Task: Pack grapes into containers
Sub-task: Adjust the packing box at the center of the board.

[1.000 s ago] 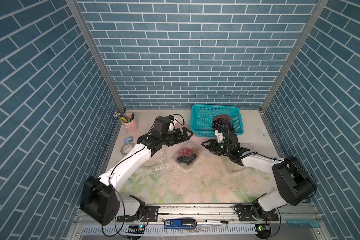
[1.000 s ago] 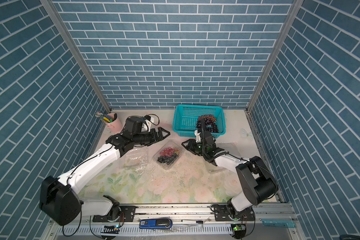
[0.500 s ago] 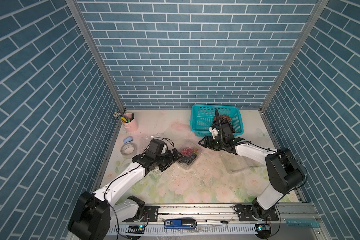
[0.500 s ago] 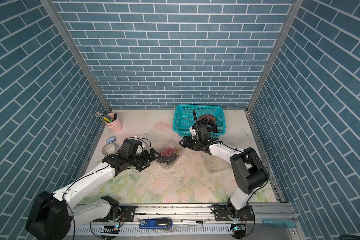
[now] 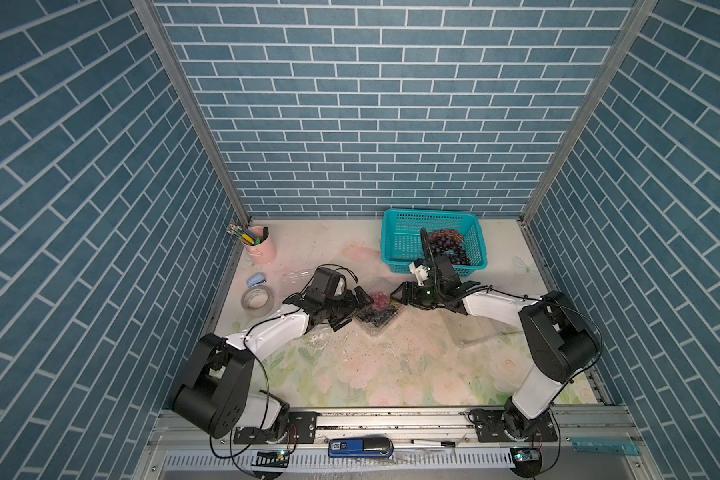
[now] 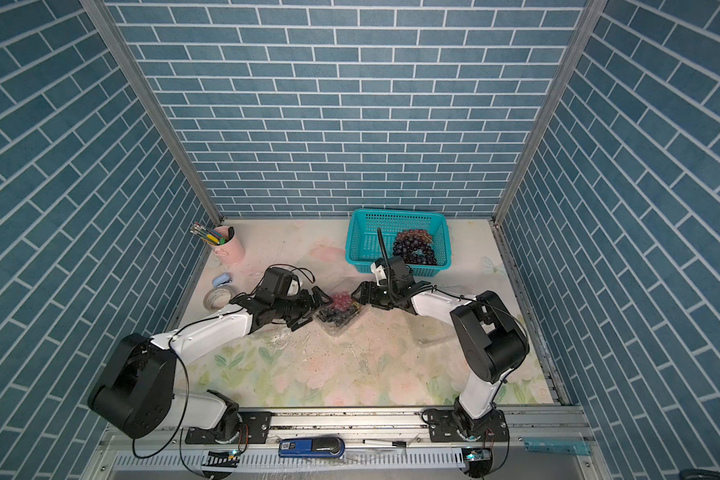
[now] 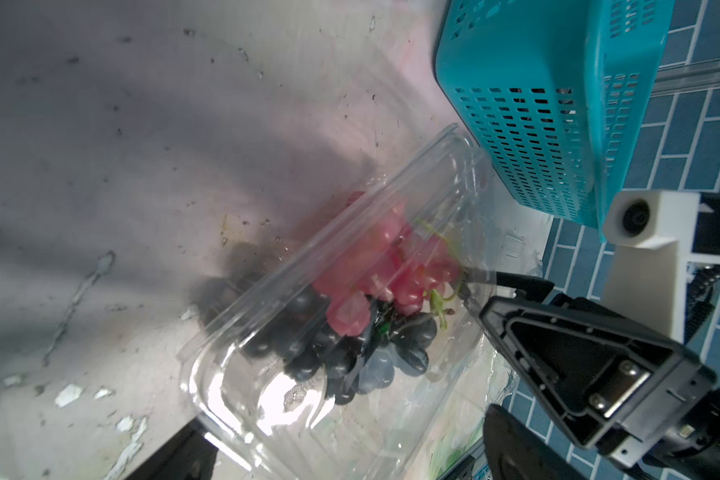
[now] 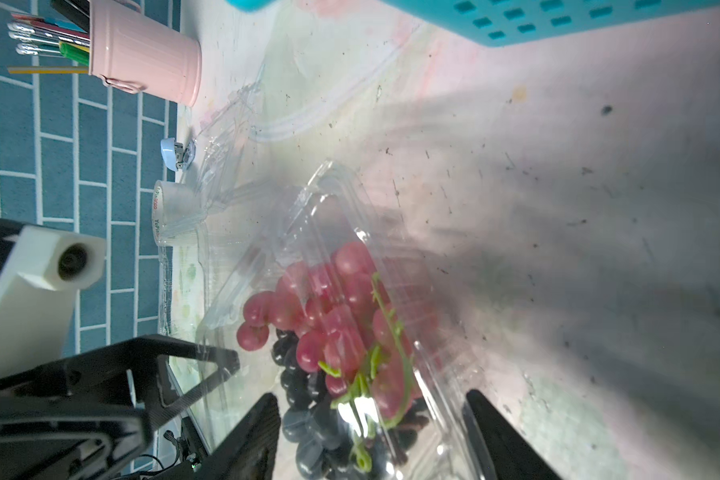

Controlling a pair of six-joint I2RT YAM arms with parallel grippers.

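Right wrist view: right claw (image 8: pixel 368 397) released, fingers spread astride the clear container (image 8: pixel 333 187). Left claw (image 7: pixel 346 424) wide open, flanking the same container from the opposite side. Red and dark grapes (image 8: pixel 341 332) lie inside. Container sits on desk (image 5: pixel 391 365), near teal basket (image 5: pixel 404 241), robot side. Dark bunches (image 5: pixel 447 249) lie in the basket.

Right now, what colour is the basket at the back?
The basket is teal, perforated with small slots; clearest in the left wrist view.
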